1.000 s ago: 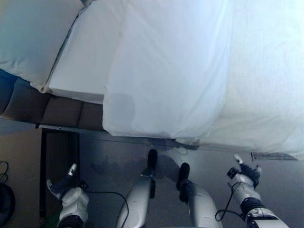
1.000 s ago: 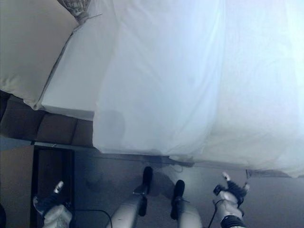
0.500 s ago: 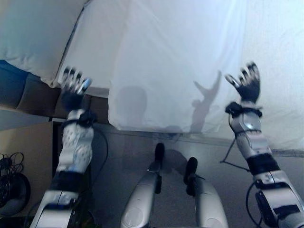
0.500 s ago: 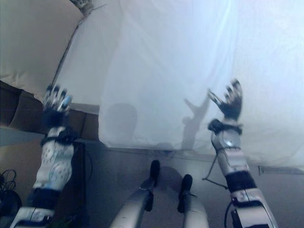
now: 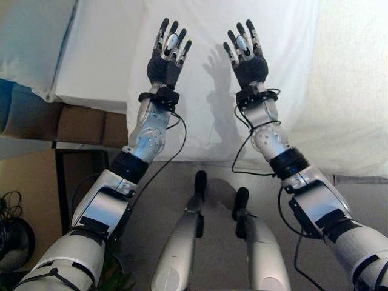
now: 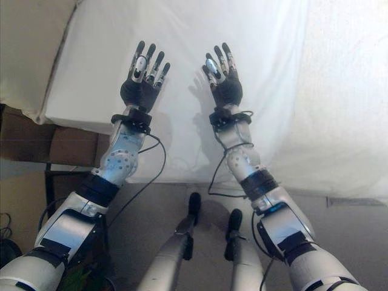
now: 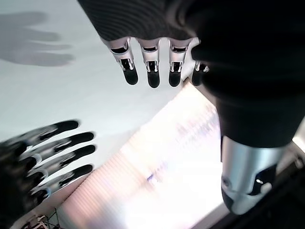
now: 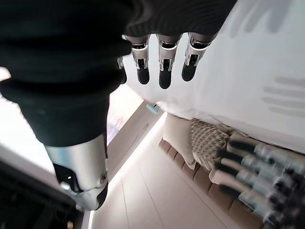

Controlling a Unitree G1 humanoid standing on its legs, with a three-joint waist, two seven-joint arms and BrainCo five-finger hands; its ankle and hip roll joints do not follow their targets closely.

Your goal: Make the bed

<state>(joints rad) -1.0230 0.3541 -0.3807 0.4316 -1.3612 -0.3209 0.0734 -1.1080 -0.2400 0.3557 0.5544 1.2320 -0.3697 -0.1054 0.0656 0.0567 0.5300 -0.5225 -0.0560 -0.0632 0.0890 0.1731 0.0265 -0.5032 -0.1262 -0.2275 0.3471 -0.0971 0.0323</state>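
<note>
Both hands are now raised side by side over the white sheet (image 5: 200, 121), which drapes off the bed's near edge; a second ago they hung low by the floor. Left hand (image 5: 168, 56) and right hand (image 5: 245, 53): fingers straight, holding nothing. Pillow (image 5: 27, 42) lies left. Judgement: reach under way, sheet not yet grasped.

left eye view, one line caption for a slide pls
Both open hands, left and right, raised over the white sheet draped off the bed.

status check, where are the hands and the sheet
Left hand and right hand open, raised side by side over the white sheet, holding nothing. Sheet hangs over the bed edge, ungrasped. Nothing in the way.
</note>
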